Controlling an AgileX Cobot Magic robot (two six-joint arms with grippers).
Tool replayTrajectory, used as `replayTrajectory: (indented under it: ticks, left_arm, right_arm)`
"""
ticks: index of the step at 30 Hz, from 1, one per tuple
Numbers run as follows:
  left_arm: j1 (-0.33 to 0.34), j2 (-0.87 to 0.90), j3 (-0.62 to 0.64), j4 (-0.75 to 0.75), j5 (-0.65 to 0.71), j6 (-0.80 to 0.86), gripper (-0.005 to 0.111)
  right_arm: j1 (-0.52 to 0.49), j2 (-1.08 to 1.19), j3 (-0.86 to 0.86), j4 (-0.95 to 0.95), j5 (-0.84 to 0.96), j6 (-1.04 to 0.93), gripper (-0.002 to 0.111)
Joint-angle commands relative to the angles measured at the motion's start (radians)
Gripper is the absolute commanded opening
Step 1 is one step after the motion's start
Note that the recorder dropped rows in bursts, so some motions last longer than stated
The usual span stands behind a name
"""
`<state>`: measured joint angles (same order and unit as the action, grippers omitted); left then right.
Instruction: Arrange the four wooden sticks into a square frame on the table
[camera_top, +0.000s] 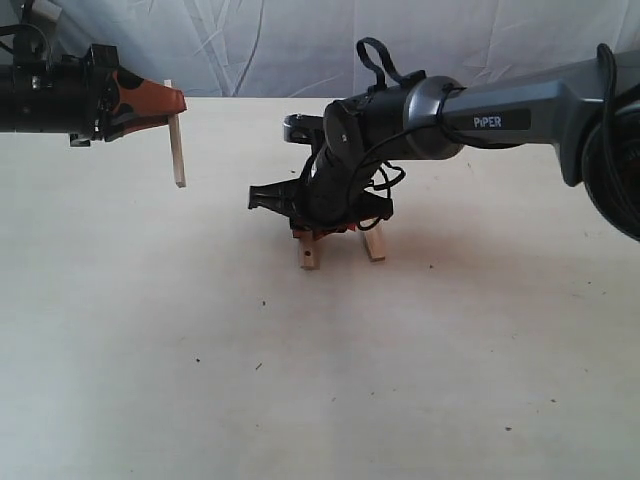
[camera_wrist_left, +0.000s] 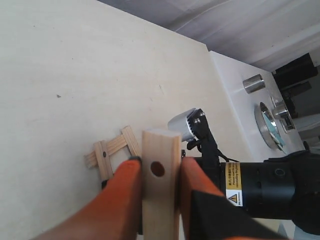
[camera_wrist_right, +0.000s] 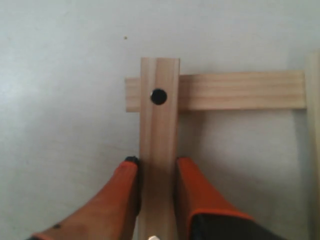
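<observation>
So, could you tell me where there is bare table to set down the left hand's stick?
Bare: the wide table nearer the camera than the partial frame, and the patch under the held stick. Crowded: around the frame, under the right hand.

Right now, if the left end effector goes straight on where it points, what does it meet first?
Most likely the right arm's wrist: the left end effector, holding a wooden stick upright, points across at about that height. Depth is unclear, so it might pass beside it.

Left pincer (camera_wrist_left: 159, 167) clamps holed wooden stick (camera_wrist_left: 161, 200); beyond, overlapped sticks (camera_wrist_left: 112, 146) lie on table (camera_wrist_left: 75, 60) beside black arm (camera_wrist_left: 260, 190).
</observation>
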<state>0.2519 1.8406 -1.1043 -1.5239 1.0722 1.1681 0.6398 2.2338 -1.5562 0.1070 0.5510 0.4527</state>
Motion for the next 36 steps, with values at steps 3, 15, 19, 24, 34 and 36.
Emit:
replayTrajectory:
  ticks: [3, 15, 19, 24, 34, 36]
  left_arm:
    - [-0.005, -0.008, 0.005, -0.001, 0.002, -0.002, 0.0]
    - [-0.005, -0.008, 0.005, -0.001, 0.002, -0.002, 0.0]
    - [-0.005, -0.008, 0.005, -0.001, 0.002, -0.002, 0.0]
    - [-0.005, -0.008, 0.005, -0.001, 0.002, -0.002, 0.0]
    - [-0.005, -0.008, 0.005, -0.001, 0.006, -0.002, 0.0]
    - [-0.005, -0.008, 0.005, 0.002, 0.006, -0.002, 0.0]
  right_arm:
    - [0.001, 0.009, -0.005, -0.01, 0.002, 0.001, -0.001]
    - [0.001, 0.003, -0.005, 0.002, 0.045, -0.077, -0.001]
    - [0.001, 0.003, -0.005, 0.002, 0.043, -0.098, -0.001]
    - [0.001, 0.005, -0.005, -0.005, 0.046, -0.128, -0.001]
    - [0.001, 0.005, -0.005, -0.005, 0.044, -0.142, 0.047]
    - [0.001, -0.005, -0.005, -0.005, 0.044, -0.142, 0.05]
